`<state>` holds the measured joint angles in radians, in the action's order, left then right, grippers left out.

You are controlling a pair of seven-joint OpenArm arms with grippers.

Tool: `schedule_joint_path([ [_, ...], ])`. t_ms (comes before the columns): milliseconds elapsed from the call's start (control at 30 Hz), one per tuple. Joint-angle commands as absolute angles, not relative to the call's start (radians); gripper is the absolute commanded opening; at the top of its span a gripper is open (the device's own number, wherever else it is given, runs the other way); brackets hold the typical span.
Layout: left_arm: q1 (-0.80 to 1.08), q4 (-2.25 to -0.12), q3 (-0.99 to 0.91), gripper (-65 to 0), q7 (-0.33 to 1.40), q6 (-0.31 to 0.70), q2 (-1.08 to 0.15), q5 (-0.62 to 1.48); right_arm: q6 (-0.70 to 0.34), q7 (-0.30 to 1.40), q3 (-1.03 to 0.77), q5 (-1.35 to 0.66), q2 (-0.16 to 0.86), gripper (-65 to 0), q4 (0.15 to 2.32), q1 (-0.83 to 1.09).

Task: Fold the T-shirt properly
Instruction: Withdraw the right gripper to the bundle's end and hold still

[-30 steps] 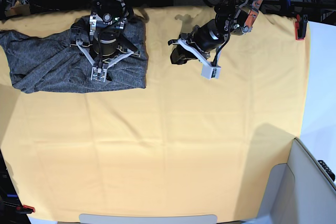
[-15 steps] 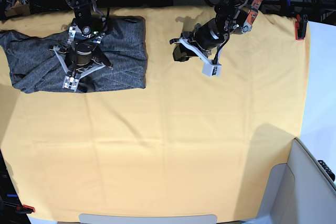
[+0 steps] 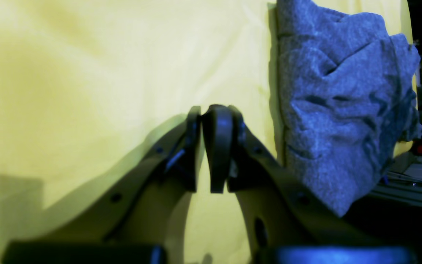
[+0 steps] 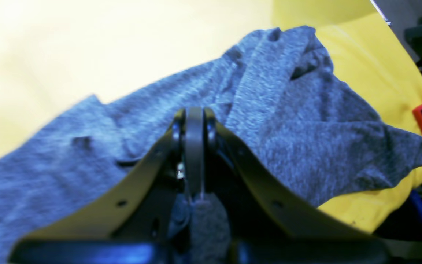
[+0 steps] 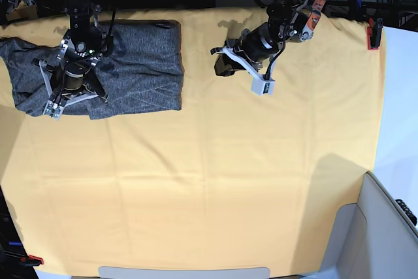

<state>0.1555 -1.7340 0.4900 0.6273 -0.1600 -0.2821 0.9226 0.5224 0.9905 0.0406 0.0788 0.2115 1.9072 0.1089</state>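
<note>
The T-shirt (image 5: 140, 63) is a heathered grey knit lying partly folded on the yellow cloth at the back left of the table. My right gripper (image 5: 51, 110) is over the T-shirt's left half, near its front edge. In the right wrist view the right gripper (image 4: 194, 117) has its jaws pressed together above the wrinkled T-shirt (image 4: 306, 128), with no fold pinched between the tips. My left gripper (image 5: 261, 87) hovers over bare cloth to the right of the T-shirt. In the left wrist view the left gripper (image 3: 213, 121) is shut and empty, with the T-shirt (image 3: 343, 110) off to the side.
The yellow cloth (image 5: 209, 181) covers the whole table. A red clamp (image 5: 373, 34) holds it at the back right and another red clamp (image 5: 31, 260) at the front left corner. A grey bin edge (image 5: 385, 227) stands at the front right.
My right arm has swept left across the T-shirt, from its right half to its left half, leaving the right half flatter. The left arm has barely moved.
</note>
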Motion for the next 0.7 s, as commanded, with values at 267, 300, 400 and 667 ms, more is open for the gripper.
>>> schedule_joint_path([
  [267,0.145,-1.748,0.489,-60.4,0.615,-0.147,-0.288,0.926,0.519,0.960,-0.071,0.065,0.216,-65.0,2.054,0.150],
  [300,0.145,-1.747,0.489,-60.3,0.615,-0.147,-0.288,0.926,0.504,0.964,-0.111,0.012,0.220,-65.0,2.054,0.151],
  [400,0.145,-1.745,0.489,-60.2,0.616,-0.147,-0.291,0.926,0.367,0.967,-0.303,-0.203,0.255,-65.0,2.041,0.160],
  [667,0.137,-1.710,0.486,-59.6,0.676,-0.147,-0.285,0.926,-0.148,1.090,-0.750,-0.690,0.349,-65.0,1.814,0.130],
])
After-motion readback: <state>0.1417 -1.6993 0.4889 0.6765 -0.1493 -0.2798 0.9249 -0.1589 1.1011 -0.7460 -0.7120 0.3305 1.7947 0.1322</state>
